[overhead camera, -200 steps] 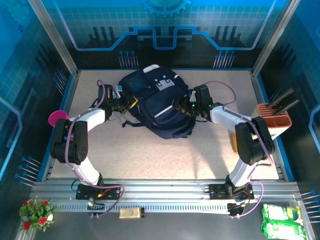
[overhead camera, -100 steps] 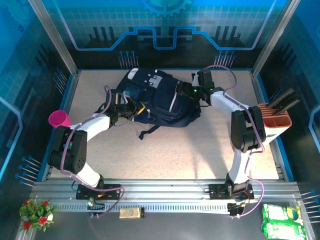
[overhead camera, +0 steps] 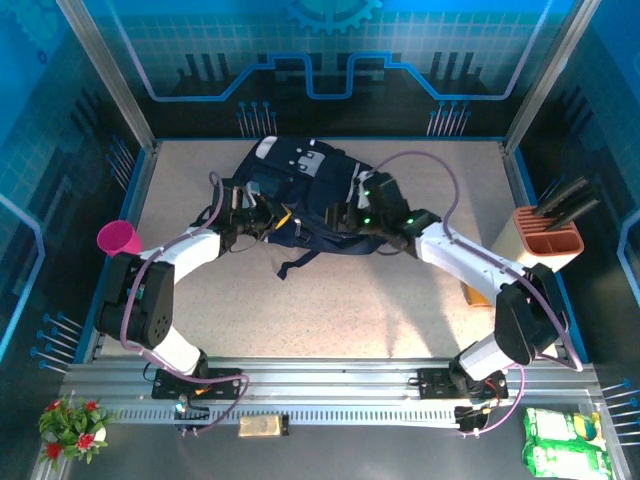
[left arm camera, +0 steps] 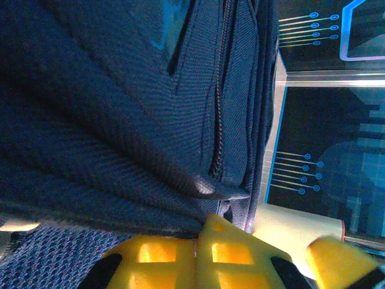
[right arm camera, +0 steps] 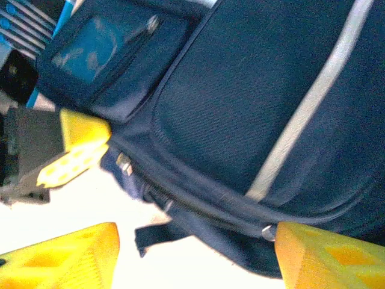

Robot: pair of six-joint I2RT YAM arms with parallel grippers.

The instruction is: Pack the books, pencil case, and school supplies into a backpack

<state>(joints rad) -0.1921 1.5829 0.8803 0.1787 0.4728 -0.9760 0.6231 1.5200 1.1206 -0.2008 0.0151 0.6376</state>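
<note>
Because the left gripper [left arm camera: 198,233] is clamped shut on a fold of the backpack [overhead camera: 300,185], lying toward the back of the surface [overhead camera: 400,300], while the right gripper [right arm camera: 195,232] hangs wide open and empty at its zippered edge, I'd fear a hard pull dragging it along whole.

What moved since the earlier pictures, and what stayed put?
The backpack swung round and slid toward the far left, then stopped. The right pincer reached to the far side, then came back to its near edge, open. The left pincer stayed shut on the backpack's fabric. The pink cup and the beige holder did not move.
</note>
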